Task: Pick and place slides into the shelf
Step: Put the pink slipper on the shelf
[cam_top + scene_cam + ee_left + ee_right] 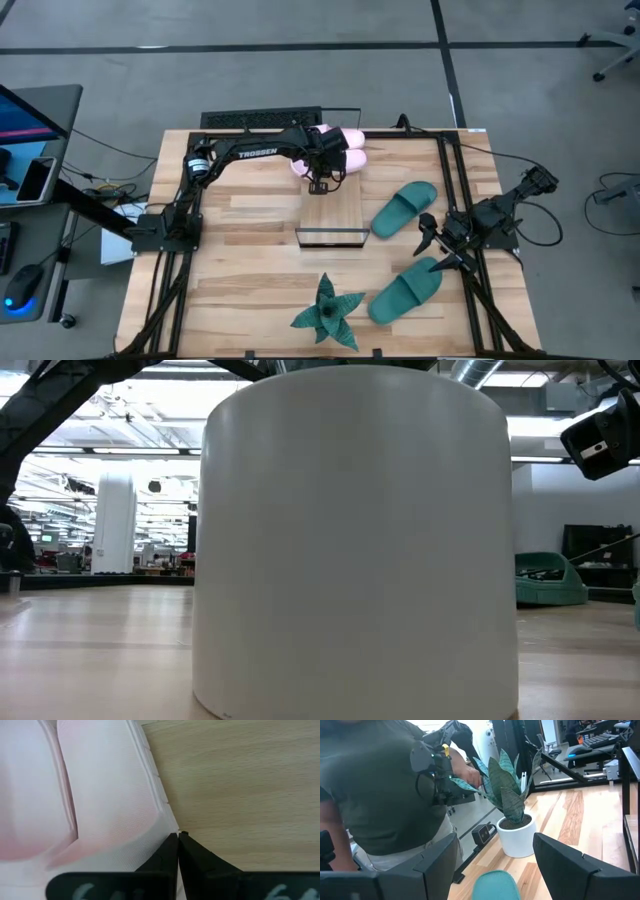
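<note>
Two pale pink slides (pixel 332 152) lie side by side at the far end of the light-wood shelf (pixel 331 215). They fill about the left half of the left wrist view (pixel 100 795). My left gripper (pixel 320 182) is shut, its tips (pixel 177 837) at the edge of the nearer pink slide. Two teal slides lie flat on the table right of the shelf, one farther (pixel 405 208) and one nearer (pixel 405 290). My right gripper (pixel 432 245) is open and empty above the nearer teal slide's end (pixel 495 885). My left gripper's shut fingertips (pixel 170 851) stand right at the side edge of a pink slide's sole (pixel 162 822), over the shelf's wood. I cannot tell whether they touch it.
A spiky green plant (pixel 328 310) in a white pot (pixel 350 540) stands near the table's front edge and blocks most of the low view. A person (pixel 385 795) stands beyond the table's edge in the right wrist view. Black frame rails (pixel 455 190) run along both table sides.
</note>
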